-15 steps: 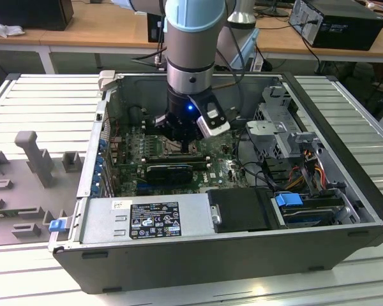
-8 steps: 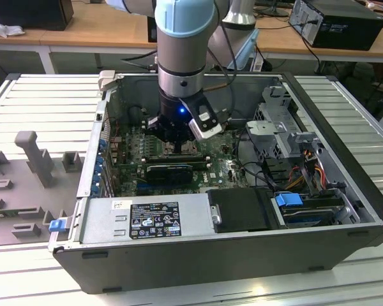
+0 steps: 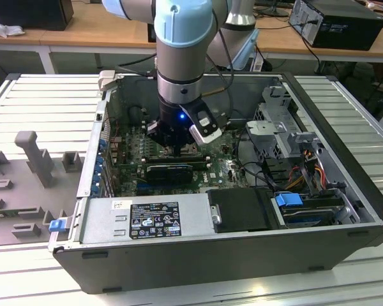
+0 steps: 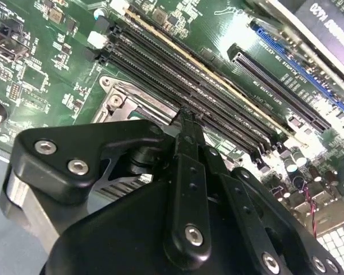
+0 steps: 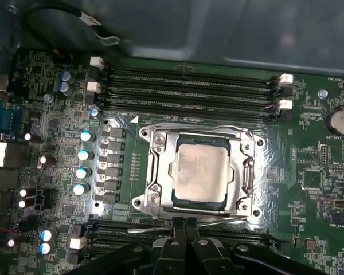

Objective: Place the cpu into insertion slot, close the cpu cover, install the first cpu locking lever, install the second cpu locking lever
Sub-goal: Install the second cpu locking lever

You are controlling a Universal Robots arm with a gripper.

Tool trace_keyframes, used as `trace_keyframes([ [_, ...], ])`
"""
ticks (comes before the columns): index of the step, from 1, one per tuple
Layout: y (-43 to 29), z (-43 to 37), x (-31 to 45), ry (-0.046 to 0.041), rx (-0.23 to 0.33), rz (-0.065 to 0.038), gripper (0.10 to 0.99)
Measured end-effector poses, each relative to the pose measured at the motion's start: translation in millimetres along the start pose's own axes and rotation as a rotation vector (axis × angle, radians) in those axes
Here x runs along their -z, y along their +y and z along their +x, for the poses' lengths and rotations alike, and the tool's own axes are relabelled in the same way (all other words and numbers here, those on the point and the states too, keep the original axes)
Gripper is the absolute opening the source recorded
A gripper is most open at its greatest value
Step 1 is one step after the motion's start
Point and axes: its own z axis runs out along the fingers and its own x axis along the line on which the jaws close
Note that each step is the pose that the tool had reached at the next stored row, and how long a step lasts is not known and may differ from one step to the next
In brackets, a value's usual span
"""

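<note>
The cpu, a pale square chip, lies flat in the insertion slot on the green motherboard. The cpu cover, a silvery frame, rests down over the chip's edges. A thin wire locking lever runs along the socket side nearest my gripper. My black fingers are shut together with their tips at that lever, just outside the socket's rim. In the exterior view, the gripper reaches down into the open computer case over the board.
Long black memory slots flank the socket on two sides. A row of capacitors stands beside it. The case walls, the power supply, the drive cage and loose cables hem in the arm.
</note>
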Motion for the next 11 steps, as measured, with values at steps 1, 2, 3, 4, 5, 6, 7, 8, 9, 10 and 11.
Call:
trace_keyframes([
  [1,-0.8,0.5,0.1,-0.0016,0.001,-0.007,0.106],
  [2,-3.5,2.6,0.3,-0.0073,0.002,-0.036,0.106],
  [3,-5.0,4.6,0.6,-0.0096,0.001,-0.055,0.106],
  [4,-6.5,6.8,0.8,-0.0117,0.001,-0.068,0.106],
  [5,-8.2,9.1,1.1,-0.0135,0.002,-0.079,0.106],
  [6,-11.0,11.6,1.5,-0.0151,0.002,-0.086,0.106],
  [7,-13.3,14.1,1.8,-0.0164,0.002,-0.092,0.106],
  [8,-15.0,16.1,2.1,-0.0172,0.002,-0.098,0.106],
  [9,-15.9,18.5,2.3,-0.0178,0.002,-0.104,0.106],
  [10,-16.8,21.9,2.3,-0.0186,0.002,-0.112,0.106],
  [11,-18.2,23.9,2.2,-0.0190,0.002,-0.116,0.106],
])
